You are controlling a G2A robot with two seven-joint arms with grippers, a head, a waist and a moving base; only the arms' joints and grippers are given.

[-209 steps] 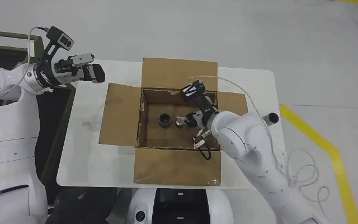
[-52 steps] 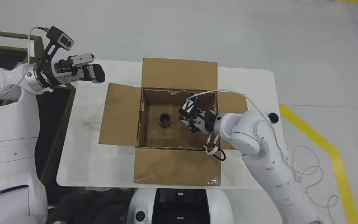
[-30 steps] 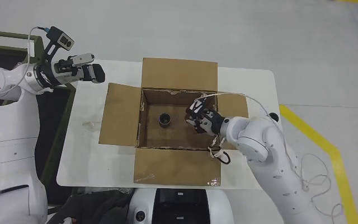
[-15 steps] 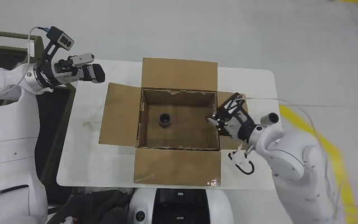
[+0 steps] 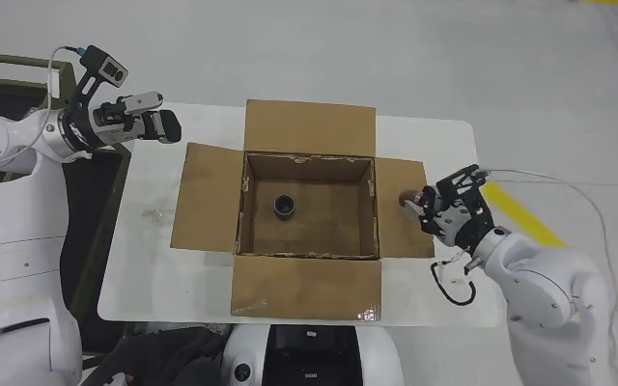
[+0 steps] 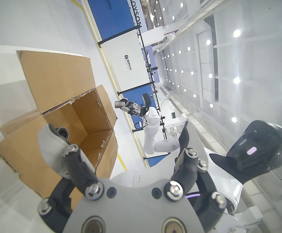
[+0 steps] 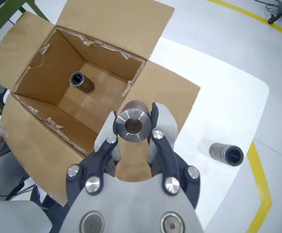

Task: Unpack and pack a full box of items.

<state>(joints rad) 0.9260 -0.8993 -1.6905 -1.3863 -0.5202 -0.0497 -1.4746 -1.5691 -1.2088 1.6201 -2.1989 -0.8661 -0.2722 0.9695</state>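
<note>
Right tool (image 7: 134, 115) clamped on a steel sleeve (image 7: 133, 128) over the right flap of the box (image 7: 105, 57); left tool (image 6: 116, 130) spread wide, empty; second sleeve (image 7: 81, 82) upright inside.

In the left wrist view, a white perforated display panel (image 6: 123, 55) in the hall behind carries a short line of dark lettering beside a small logo. The blue perforated panel (image 6: 114, 17) beside it carries a small word in dark letters. In the right wrist view, pale marks inside the dark bores of the steel cylinder on the white worktop (image 7: 227, 152) and the steel cylinder in the brown cardboard box (image 7: 80, 81) are too small to read.
</note>
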